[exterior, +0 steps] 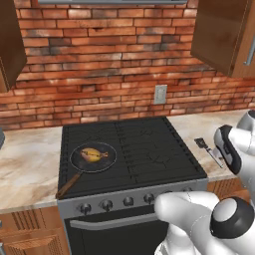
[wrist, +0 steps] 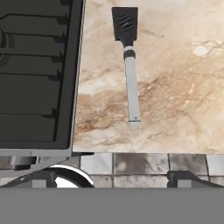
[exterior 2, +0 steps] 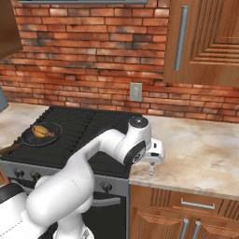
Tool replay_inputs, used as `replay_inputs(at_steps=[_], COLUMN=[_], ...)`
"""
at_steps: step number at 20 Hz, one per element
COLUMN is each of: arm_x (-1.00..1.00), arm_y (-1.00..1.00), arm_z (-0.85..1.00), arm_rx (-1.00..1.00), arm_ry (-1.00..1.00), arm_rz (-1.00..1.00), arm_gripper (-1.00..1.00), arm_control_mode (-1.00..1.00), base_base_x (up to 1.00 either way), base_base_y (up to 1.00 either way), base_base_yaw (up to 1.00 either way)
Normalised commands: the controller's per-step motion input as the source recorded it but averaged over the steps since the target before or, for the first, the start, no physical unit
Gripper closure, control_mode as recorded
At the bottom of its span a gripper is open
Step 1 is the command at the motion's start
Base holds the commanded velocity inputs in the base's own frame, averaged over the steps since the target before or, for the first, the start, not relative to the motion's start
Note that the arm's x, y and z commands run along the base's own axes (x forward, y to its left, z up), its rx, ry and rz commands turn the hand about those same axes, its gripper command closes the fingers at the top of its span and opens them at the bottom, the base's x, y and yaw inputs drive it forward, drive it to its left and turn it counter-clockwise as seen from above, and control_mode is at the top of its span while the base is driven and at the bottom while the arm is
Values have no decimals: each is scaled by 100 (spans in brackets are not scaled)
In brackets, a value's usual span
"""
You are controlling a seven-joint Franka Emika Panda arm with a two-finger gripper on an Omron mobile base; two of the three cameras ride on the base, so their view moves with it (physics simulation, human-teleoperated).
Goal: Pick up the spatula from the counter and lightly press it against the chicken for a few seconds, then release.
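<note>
Two dark fingertips (wrist: 183, 178) sit wide apart at the bottom of the hand view, so the hand (wrist: 112, 178) is open with nothing in it. Spatula (wrist: 130, 65) is lying flat on the marble worktop (wrist: 183, 87), upper middle of that frame, blade toward the top, just right of the stove (wrist: 35, 78). Chicken (exterior: 93, 154) sits in the pan (exterior: 78, 164), left of center in the left base view, well apart from the spatula.

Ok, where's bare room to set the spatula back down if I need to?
Bare marble right of the spatula, out to the counter edge; also the counter left of the stove. Crowded: front-left burner, taken by the pan with the chicken.
</note>
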Motion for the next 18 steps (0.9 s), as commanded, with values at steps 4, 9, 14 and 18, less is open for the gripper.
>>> replay_inputs(at_steps=[4, 9, 14, 18], arm_x=[28, 22, 22, 18], arm_y=[-6, -14, -10, -5], arm_z=[-10, -18, -22, -18], arm_rx=[0, 0, 0, 0], arm_ry=[0, 0, 0, 0], arm_rz=[0, 0, 0, 0], arm_gripper=[-100, -100, -100, -100], arm_control_mode=[-100, -100, -100, -100], base_base_x=[0, 0, 0, 0], base_base_y=[0, 0, 0, 0], base_base_yaw=[0, 0, 0, 0])
